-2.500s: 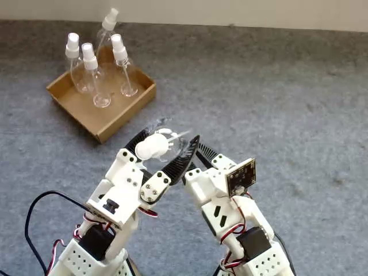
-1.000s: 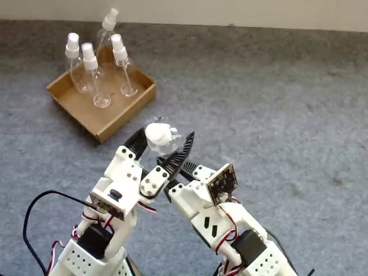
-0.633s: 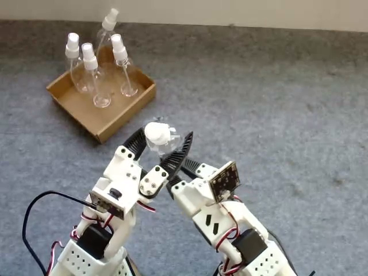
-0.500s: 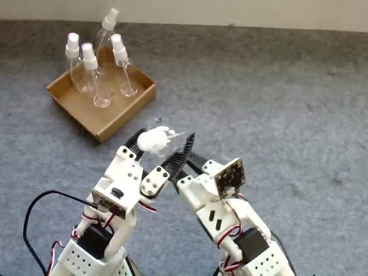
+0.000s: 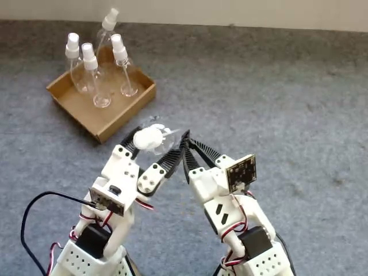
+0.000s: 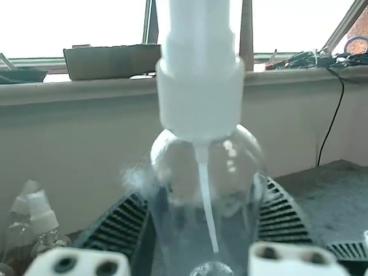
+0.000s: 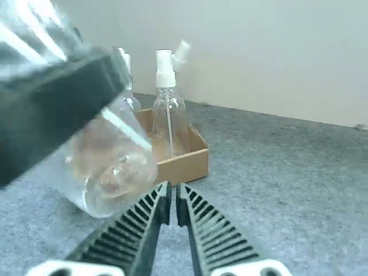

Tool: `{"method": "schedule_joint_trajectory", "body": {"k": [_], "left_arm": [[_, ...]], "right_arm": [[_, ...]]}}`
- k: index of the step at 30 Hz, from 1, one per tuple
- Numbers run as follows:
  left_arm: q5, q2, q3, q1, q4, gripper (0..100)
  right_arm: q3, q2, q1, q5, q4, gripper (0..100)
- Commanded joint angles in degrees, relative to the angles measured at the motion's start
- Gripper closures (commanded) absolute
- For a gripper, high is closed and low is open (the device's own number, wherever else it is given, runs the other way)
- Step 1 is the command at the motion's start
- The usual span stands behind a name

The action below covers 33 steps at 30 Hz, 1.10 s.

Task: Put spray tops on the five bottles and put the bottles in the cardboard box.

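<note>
Left arm sits low at near-left, forearm angled up toward the box. Left tool [image 5: 152,146] is clamped on the clear bottle [image 6: 207,195], holding it tilted and off the worktop [image 5: 276,98]. White spray top [image 6: 198,75] is seated on the neck. Right arm is alongside at near-right, with the right tool [image 7: 173,194] fingers closed together. Its tips are just beside the bottle's right flank; can't tell whether they touch. Cardboard box [image 5: 123,118] is far-left and rotated, with its near corner just to the left of the left tool's fingers. Four capped bottles [image 5: 101,92] stand in its far half, the rearmost leaning, and brown box floor shows in the near half. Grey worktop runs wide to the right and back to the wall behind the box.
</note>
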Motion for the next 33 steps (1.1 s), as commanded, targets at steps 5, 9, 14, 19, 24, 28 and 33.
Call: {"method": "schedule_joint_trajectory", "body": {"k": [5,9,14,19,24,28,33], "left_arm": [[0.26,-0.84,1.01,-15.34,0.53,94],[0.26,-0.84,1.01,-20.18,0.53,94],[0.26,-0.84,1.01,-25.71,0.44,94],[0.18,-0.84,1.01,-30.64,-3.08,94],[0.00,-0.66,1.01,-34.86,-3.60,94],[-0.09,-0.66,1.01,-35.91,-3.60,94],[-0.09,-0.66,1.01,-36.09,-2.99,94]], "right_arm": [[7.78,-0.66,0.48,0.53,-0.31,97.8],[7.78,-0.57,0.48,0.44,-0.22,97.8],[7.78,-0.48,0.48,0.35,-0.13,97.8],[7.78,-0.48,0.48,0.26,2.51,97.8],[7.78,-0.48,0.48,0.26,5.32,97.8],[7.78,-0.48,0.66,0.44,8.57,97.8],[7.78,-0.48,0.84,0.44,11.65,97.8]]}}
